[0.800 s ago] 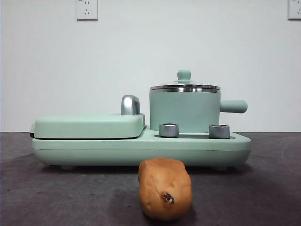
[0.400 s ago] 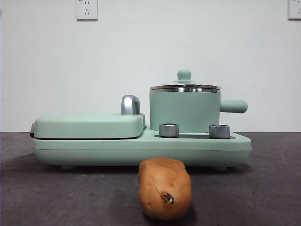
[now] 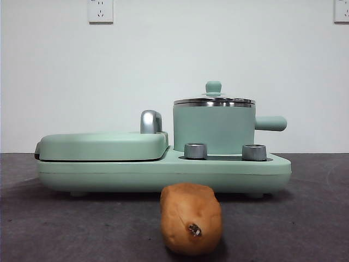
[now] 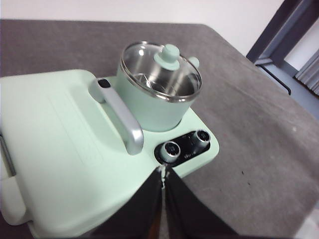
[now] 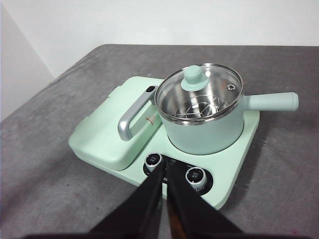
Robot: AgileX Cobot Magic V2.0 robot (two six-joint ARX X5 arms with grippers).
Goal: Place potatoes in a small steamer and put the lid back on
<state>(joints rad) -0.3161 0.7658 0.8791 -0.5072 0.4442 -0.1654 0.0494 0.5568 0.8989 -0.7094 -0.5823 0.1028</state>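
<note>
In the front view the potato (image 3: 191,220) lies on the dark tabletop (image 3: 305,218) at the lower centre of the frame, its dark-spotted end toward the camera, just in front of the mint-green cooker base (image 3: 163,173) and not touching it. The small steamer (image 3: 214,130) stands on the right half of that base, its side handle pointing to the right of the frame, and the lid (image 3: 214,98) sits closed on its steel rim. The flat griddle cover (image 3: 102,146) with its chrome handle (image 3: 151,121) fills the left half, and two steel knobs (image 3: 196,150) stand at the base's front edge. Bare table lies to either side of the potato, and the space above the lid knob is free; no arm shows here. The left wrist view looks down on what the front view cannot show: through the glass lid (image 4: 162,69) the steamer (image 4: 155,104) has a steel rack inside, and the table's far edge runs across the upper right of the frame. The left gripper (image 4: 163,172) hangs with its jaws pressed together high and back from the cooker. The right wrist view shows a steel rack under the lid (image 5: 199,92) inside the steamer (image 5: 204,132), and the right gripper (image 5: 164,174) hangs high and back from the cooker, its jaws likewise pressed together. Only a sliver of the potato appears behind the fingers in each wrist view.
</note>
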